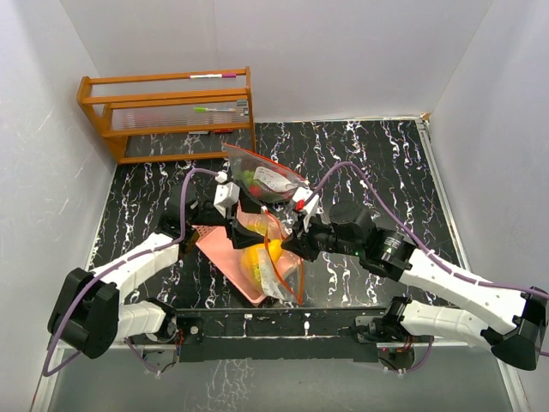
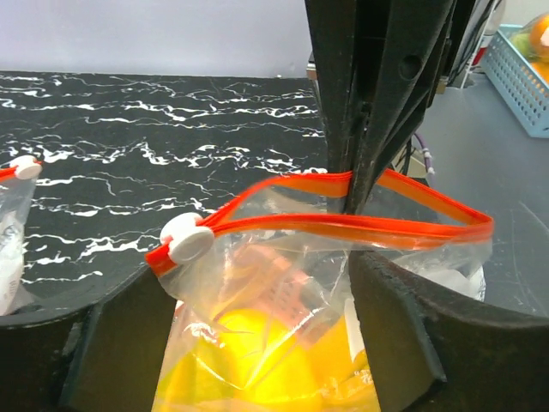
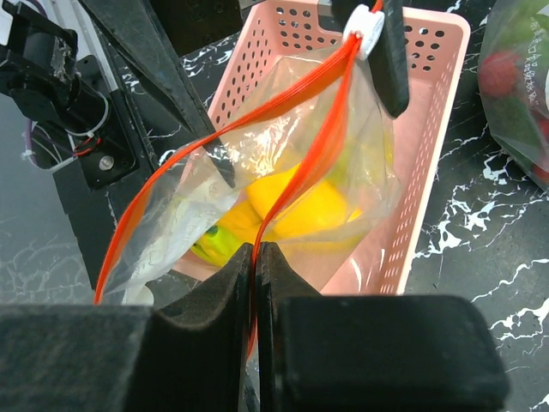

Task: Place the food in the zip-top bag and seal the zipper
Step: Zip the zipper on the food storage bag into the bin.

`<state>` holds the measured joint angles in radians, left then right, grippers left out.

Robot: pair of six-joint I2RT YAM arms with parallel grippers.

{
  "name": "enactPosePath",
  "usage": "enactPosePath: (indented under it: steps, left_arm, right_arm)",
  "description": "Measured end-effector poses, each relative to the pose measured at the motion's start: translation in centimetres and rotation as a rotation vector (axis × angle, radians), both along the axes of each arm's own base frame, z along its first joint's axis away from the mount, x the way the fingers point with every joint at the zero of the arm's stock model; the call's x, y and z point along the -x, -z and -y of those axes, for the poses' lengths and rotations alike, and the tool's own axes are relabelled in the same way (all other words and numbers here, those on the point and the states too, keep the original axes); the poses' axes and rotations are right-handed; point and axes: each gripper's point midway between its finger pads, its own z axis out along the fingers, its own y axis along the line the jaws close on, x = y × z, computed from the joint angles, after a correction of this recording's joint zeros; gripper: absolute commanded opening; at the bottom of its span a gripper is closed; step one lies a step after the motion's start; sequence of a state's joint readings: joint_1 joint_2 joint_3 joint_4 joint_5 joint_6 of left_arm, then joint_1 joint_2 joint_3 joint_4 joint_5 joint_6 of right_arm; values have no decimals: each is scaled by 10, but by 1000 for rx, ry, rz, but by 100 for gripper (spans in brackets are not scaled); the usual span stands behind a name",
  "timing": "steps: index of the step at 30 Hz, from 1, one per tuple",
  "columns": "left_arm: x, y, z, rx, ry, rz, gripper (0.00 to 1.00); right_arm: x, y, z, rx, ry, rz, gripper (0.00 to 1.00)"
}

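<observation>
A clear zip-top bag (image 1: 276, 268) with an orange zipper (image 2: 343, 221) hangs over a pink slotted basket (image 1: 221, 249). Yellow food (image 2: 257, 352) and a green piece (image 3: 210, 245) lie inside it. My right gripper (image 3: 256, 251) is shut on one strip of the zipper near the middle of the bag's mouth, which gapes open. My left gripper (image 2: 257, 283) stands open, its fingers (image 2: 390, 326) wide apart on either side of the bag's top. The white slider (image 2: 189, 239) sits at the zipper's end, close to one left finger (image 3: 395, 51).
A second bag (image 1: 266, 178) holding red and green pieces lies behind the arms. A wooden rack (image 1: 171, 112) stands at the back left. A blue basket (image 2: 523, 69) shows at the edge of the left wrist view. White walls close in the black marbled table (image 1: 377, 146).
</observation>
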<state>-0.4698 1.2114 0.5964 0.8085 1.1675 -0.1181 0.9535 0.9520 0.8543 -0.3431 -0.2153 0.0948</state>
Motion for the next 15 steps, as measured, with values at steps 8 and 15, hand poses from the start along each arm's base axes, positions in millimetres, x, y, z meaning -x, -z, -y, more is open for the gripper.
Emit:
enactPosePath:
  steps: [8, 15]
  left_arm:
    - [1, 5, 1, -49, 0, -31, 0]
    - [-2, -9, -6, -49, -95, 2, 0]
  right_arm:
    - [-4, 1, 1, 10, 18, 13, 9]
    - [-11, -3, 6, 10, 65, 32, 25]
